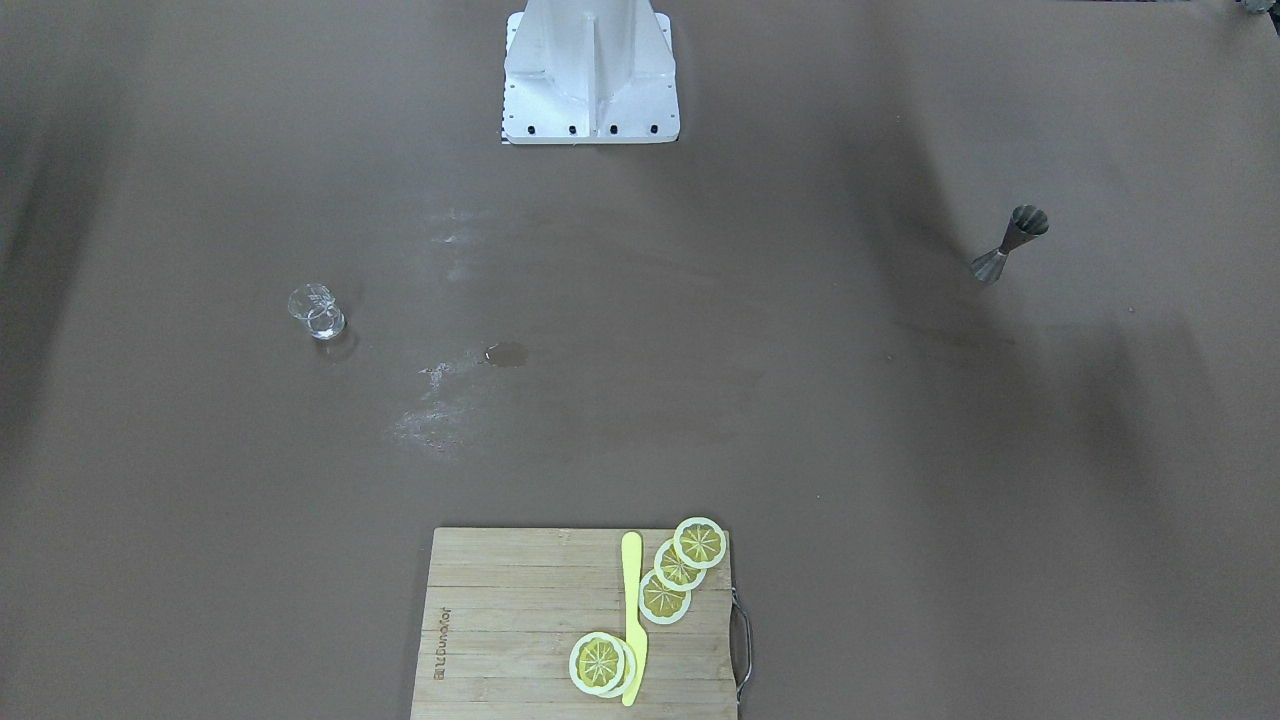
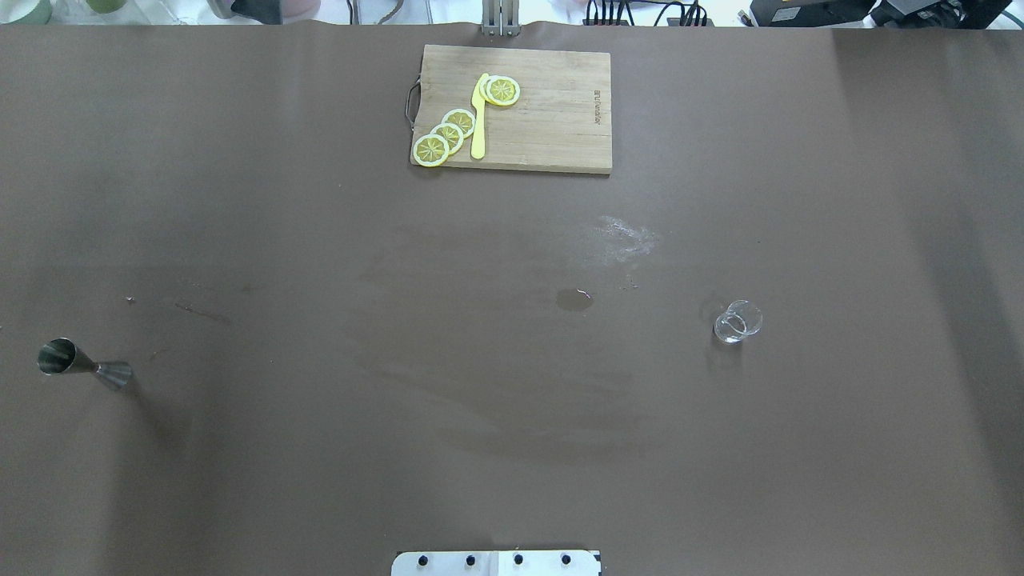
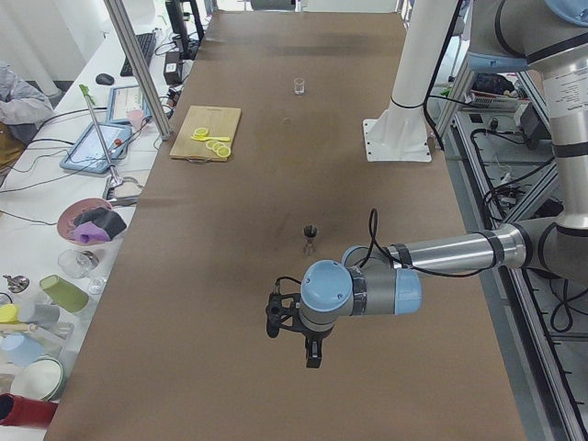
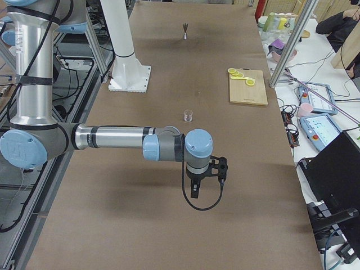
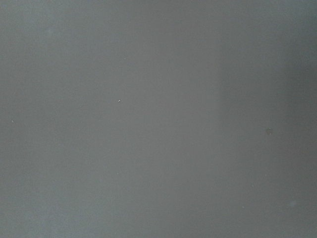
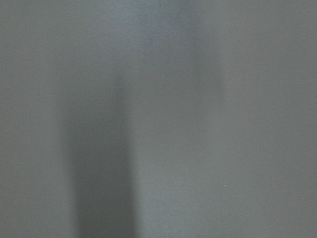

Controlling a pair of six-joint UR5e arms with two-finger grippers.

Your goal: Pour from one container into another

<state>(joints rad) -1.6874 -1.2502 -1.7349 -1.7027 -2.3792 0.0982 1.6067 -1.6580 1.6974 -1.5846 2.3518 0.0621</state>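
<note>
The steel jigger (image 2: pixel 84 364) stands upright on the brown table on my left side, also seen in the front view (image 1: pixel 1008 245) and both side views (image 3: pixel 310 239) (image 4: pixel 185 30). The clear faceted glass tumbler (image 2: pixel 737 322) stands upright on my right side (image 1: pixel 317 310) (image 3: pixel 299 85) (image 4: pixel 188 116). My left gripper (image 3: pixel 292 333) hovers over the table's left end, short of the jigger. My right gripper (image 4: pixel 207 179) hovers over the right end, short of the tumbler. Both show only in side views, so I cannot tell whether they are open or closed, but both are empty. The wrist views show bare table.
A wooden cutting board (image 2: pixel 552 112) with lemon slices (image 2: pixel 448 134) and a yellow knife (image 2: pixel 479 120) lies at the far middle edge. A small wet spot (image 2: pixel 572 299) marks the table centre. The robot's white base (image 1: pixel 590 80) stands at the near edge.
</note>
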